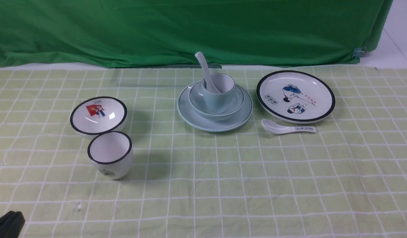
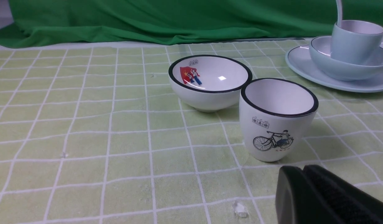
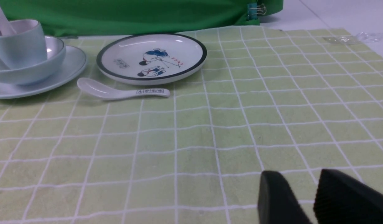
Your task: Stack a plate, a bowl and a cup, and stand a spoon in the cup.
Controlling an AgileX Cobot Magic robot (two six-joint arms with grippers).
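Stack: the plate (image 1: 187, 112) lies at the middle of the tabletop (image 1: 223, 185), toward the far side; the bowl (image 1: 198, 104) sits in it, the cup (image 1: 220, 96) in the bowl.
Spoon: the spoon (image 1: 205, 71) stands in the cup, handle leaning far-left; the task looks complete.
Handling: glazed ceramic, stiff, slippery and chippable, probably fairly heavy stacked; best taken at the cup wall or plate rim, the spoon by its handle.
Left gripper (image 2: 303, 174): near left corner, jaws together, empty.
Right gripper (image 3: 298, 189): raised and near on the right, jaws slightly apart, empty.
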